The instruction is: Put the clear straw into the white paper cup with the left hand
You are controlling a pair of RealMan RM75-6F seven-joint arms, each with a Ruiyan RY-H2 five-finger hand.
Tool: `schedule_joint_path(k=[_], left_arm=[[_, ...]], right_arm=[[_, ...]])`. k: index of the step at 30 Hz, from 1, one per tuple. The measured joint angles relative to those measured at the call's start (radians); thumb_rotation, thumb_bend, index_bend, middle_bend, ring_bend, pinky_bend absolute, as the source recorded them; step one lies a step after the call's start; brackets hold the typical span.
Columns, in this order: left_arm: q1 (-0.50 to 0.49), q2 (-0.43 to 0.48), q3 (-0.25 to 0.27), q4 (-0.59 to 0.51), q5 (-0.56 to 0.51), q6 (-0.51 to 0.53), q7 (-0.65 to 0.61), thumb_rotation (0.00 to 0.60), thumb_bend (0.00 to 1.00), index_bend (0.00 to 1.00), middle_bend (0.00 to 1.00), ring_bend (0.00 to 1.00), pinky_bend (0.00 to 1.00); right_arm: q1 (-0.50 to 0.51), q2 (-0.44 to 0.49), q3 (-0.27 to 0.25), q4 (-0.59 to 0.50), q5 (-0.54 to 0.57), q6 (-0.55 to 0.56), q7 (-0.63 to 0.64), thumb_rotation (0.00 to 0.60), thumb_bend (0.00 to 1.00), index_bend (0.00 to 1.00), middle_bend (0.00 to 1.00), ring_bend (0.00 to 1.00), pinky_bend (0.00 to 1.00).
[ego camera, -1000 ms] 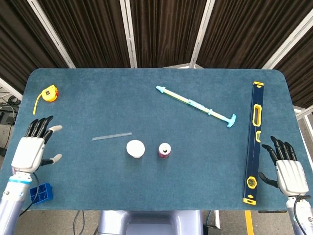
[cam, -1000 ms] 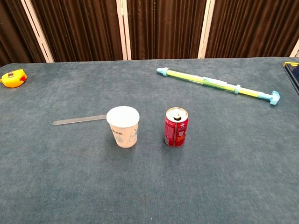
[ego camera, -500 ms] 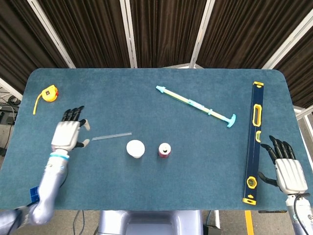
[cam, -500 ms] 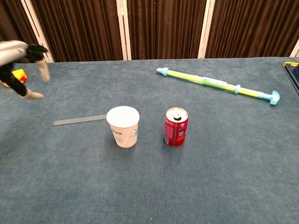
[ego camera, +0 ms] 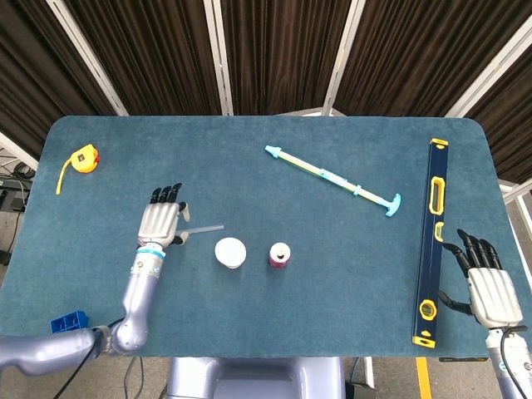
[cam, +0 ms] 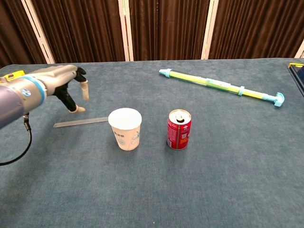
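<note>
Your left hand (ego camera: 161,221) hangs over the left end of the clear straw (cam: 80,122), fingers close together and pointing forward, thumb apart from the rest, holding nothing. In the chest view the fingertips (cam: 84,90) sit above the cloth with a gap between them and the straw; the hand does not touch it. From the head view the hand covers only the left end of the straw, and the rest pokes out beside the thumb.

The straw lies flat on the blue table (ego camera: 249,316), running left to right, its right end just beside the white paper cup (cam: 125,128). The cup stands upright, mouth open, near the middle of the table. Just to its right, apart from it, stands a red can (cam: 179,129), also upright.

Your right hand (ego camera: 490,287) rests at the near right corner, seen only in the head view, fingers extended and apart, nothing in it. It sits just right of the long dark spirit level (ego camera: 432,241), which runs near to far along the right edge.

Far of centre, a slim green and yellow pump-like tool (ego camera: 332,180) lies on a slant, well apart from cup and can. A yellow tape measure (ego camera: 82,158) sits at the far left, with a short length of tape pulled out. A small blue block (ego camera: 68,322) shows at the near left edge, partly behind your left arm.
</note>
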Motion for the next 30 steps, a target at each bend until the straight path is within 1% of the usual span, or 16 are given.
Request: schedule_joint_path(k=[6,11,16,30], left_arm=[[-0.043,-0.065,-0.006,0.074,-0.052,0.006,0.027,0.600,0.30,0.50,0.00,0.00,0.00],[-0.060,-0.088,-0.003,0.112,-0.074,0.005,0.043,0.600,0.37,0.50,0.00,0.00,0.00],[-0.072,-0.110,0.000,0.150,-0.087,0.001,0.045,0.600,0.37,0.48,0.00,0.00,0.00],[-0.087,-0.149,0.009,0.226,-0.108,-0.030,0.036,0.600,0.37,0.47,0.00,0.00,0.00]], right_arm=[[0.001,0.000,0.000,-0.001,0.003,-0.001,0.003,0.600,0.18,0.16,0.00,0.00,0.00],[0.000,0.001,0.000,-0.002,0.003,-0.001,0.005,0.600,0.18,0.16,0.00,0.00,0.00],[-0.001,0.001,-0.001,-0.002,0.003,0.001,0.008,0.600,0.18,0.16,0.00,0.00,0.00],[0.000,0.002,-0.001,-0.003,0.005,-0.001,0.010,0.600,0.18,0.16,0.00,0.00,0.00]])
